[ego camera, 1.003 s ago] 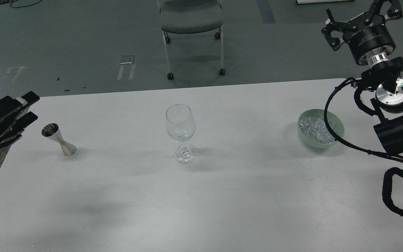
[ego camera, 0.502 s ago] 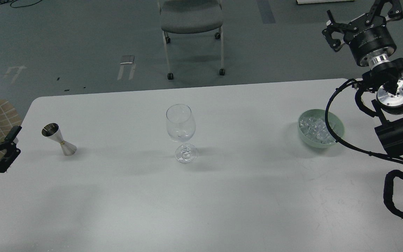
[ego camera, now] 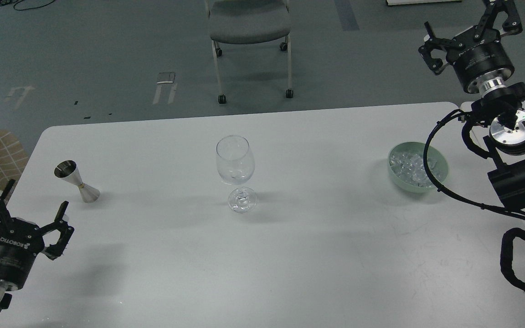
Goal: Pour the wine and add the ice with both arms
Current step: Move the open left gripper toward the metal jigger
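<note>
- Left hand (ego camera: 21,218), at 8 o'clock over the white table (ego camera: 290,255), has its fingers spread and holds nothing.
- Right hand (ego camera: 470,25), at 1 o'clock beyond the table's far edge, is also spread and empty.
- Ice (ego camera: 410,168) fills a green bowl (ego camera: 442,175) at 3 o'clock.
- Wine glass (ego camera: 236,169) stands upright at centre, stem vertical.
- Steel jigger (ego camera: 74,181) stands near the left hand, upright on its end.
</note>
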Robot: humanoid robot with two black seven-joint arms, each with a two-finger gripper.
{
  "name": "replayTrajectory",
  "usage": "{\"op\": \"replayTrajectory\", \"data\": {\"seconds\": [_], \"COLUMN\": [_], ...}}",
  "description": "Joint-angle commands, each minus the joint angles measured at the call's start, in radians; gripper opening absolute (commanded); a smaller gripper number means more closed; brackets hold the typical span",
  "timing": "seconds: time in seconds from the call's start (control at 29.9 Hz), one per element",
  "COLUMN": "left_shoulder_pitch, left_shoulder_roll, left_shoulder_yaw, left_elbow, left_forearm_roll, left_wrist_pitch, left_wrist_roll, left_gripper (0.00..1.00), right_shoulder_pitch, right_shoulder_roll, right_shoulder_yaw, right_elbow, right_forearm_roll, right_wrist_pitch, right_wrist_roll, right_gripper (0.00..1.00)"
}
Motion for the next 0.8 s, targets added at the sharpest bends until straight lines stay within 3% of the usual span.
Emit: {"op": "replayTrajectory", "data": {"seconds": [0.0,0.03,0.1,0.2,0.3,0.64,0.77], "left_shoulder_pitch": [-0.02,-0.034,-0.052,-0.074,-0.104,-0.166,-0.212], "left_shoulder_roll": [-0.03,-0.045,-0.086,-0.099,-0.102,-0.108,-0.107], "left_shoulder_yaw": [-0.002,-0.002,-0.002,0.0,0.0,-0.011,-0.028], "left_elbow": [0.001,0.001,0.002,0.002,0.028,0.102,0.134], "left_forearm_roll": [-0.012,-0.035,-0.099,-0.179,-0.188,-0.257,-0.326], "left_wrist_pitch": [0.011,0.014,0.029,0.066,0.106,0.128,0.198], "left_wrist_roll": [0.107,0.17,0.248,0.305,0.331,0.336,0.336], "left_gripper": [0.98,0.98,0.98,0.98,0.98,0.98,0.97], "right_shoulder_pitch": [-0.012,-0.014,-0.018,-0.02,-0.02,-0.027,-0.033], "right_shoulder_roll": [0.001,0.001,0.001,0.001,0.001,-0.002,-0.002], "right_shoulder_yaw": [-0.001,-0.001,-0.002,-0.002,-0.002,-0.002,-0.004], "right_elbow": [0.007,0.011,0.013,0.013,0.013,0.013,0.013], "right_forearm_roll": [-0.001,-0.001,-0.002,-0.002,-0.002,-0.002,-0.004], "right_wrist_pitch": [0.0,-0.002,-0.006,-0.008,-0.008,-0.008,-0.015], "right_wrist_roll": [0.001,0.001,0.001,0.001,0.001,0.001,-0.001], "right_gripper": [1.0,1.0,1.0,1.0,1.0,1.0,1.0]}}
